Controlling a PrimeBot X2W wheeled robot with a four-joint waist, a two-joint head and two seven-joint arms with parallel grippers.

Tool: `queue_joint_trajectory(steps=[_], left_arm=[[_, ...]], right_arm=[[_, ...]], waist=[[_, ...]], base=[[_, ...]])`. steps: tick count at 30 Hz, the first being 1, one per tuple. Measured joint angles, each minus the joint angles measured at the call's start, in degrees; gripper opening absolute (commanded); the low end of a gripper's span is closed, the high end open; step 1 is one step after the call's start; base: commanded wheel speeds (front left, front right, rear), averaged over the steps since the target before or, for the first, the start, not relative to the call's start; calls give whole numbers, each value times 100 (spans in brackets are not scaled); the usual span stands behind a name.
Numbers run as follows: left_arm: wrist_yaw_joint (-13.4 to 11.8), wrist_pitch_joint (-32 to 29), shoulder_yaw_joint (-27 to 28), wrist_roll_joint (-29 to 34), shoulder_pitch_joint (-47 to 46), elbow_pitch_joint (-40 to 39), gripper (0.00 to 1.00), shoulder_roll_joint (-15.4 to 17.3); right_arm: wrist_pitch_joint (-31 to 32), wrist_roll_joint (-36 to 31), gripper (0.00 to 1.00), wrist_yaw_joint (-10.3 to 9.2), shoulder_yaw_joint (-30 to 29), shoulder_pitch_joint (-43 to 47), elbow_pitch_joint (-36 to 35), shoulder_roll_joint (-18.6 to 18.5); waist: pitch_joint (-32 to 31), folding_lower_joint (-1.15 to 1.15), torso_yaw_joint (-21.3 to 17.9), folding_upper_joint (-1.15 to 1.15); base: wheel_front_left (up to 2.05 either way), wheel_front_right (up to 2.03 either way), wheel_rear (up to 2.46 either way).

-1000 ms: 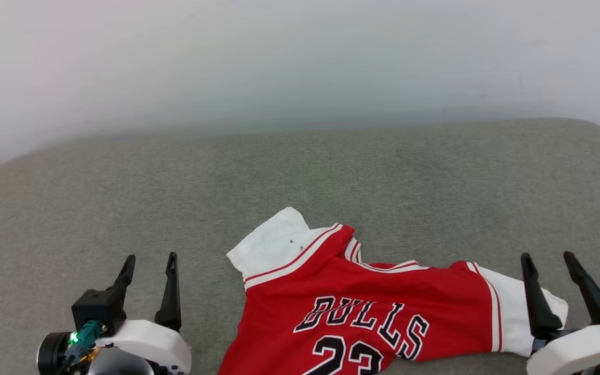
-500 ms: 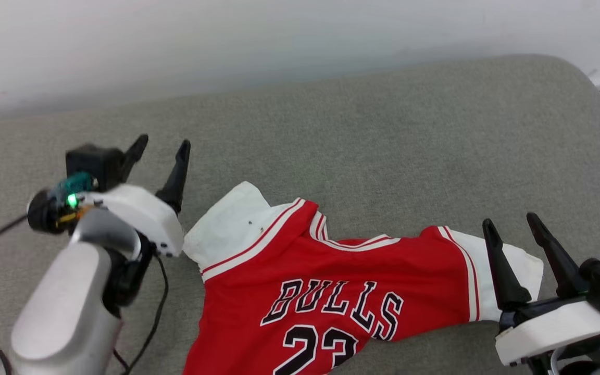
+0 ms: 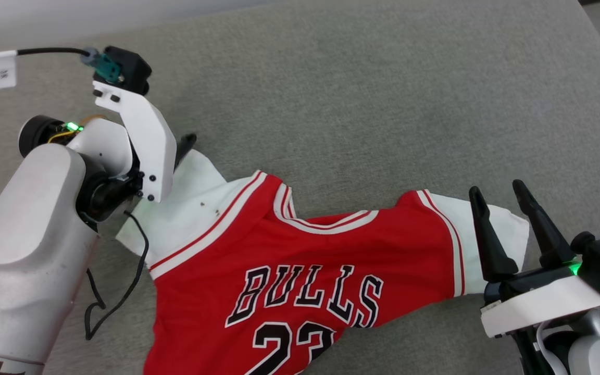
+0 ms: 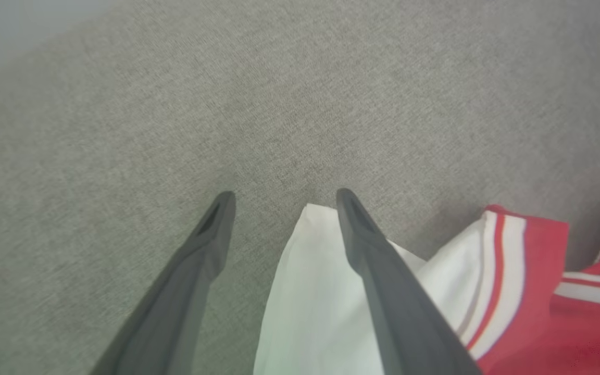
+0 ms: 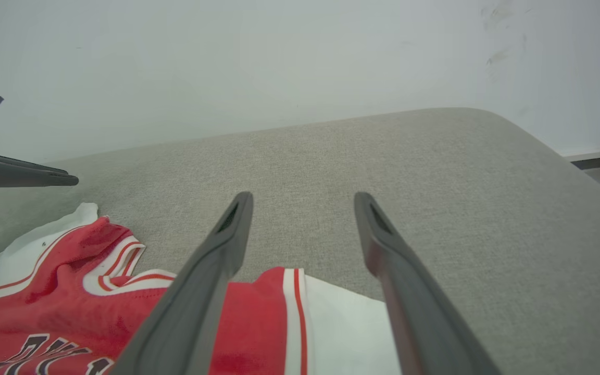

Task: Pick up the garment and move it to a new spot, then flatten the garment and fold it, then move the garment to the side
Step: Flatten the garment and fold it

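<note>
The jersey [image 3: 300, 245] lies rumpled, front up, on the grey worktop [image 3: 383, 78], the left hand [image 4: 282, 200] open astride the tip of one white sleeve and the right hand [image 3: 497, 187] open over the other sleeve.

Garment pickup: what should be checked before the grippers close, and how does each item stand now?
1. Left gripper open: ok, jaws apart.
2. Right gripper open: ok, jaws apart.
3. Left gripper at a sleeve: ok, one finger is over the left white sleeve, the other over the gray surface.
4. Right gripper at a sleeve: ok, in the head view its fingers lie across the right white sleeve; its height above the cloth, cannot tell.
5. Garment lying flat: not ok, rumpled at the collar.
6. Black cable clear of the cloth: cannot tell, it hangs in front of the left white sleeve's edge.
</note>
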State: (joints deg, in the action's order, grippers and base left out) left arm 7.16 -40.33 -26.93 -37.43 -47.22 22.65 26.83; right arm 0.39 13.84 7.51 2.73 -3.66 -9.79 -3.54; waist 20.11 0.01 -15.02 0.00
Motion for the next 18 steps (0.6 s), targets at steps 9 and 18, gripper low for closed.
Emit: queue_joint_trajectory(steps=[9, 18], left_arm=[[-12, -1194, -312, -276, -166, 419, 100, 114], [-16, -1072, -463, -318, -43, 434, 0, -10]], right_arm=[[-140, 141, 100, 0, 14, -103, 263, 22], [-107, 180, 100, 0, -187, -158, 310, 32]], waist=[[327, 0, -276, 0], [263, 0, -200, 0]], base=[[0, 0, 0], [0, 0, 0]])
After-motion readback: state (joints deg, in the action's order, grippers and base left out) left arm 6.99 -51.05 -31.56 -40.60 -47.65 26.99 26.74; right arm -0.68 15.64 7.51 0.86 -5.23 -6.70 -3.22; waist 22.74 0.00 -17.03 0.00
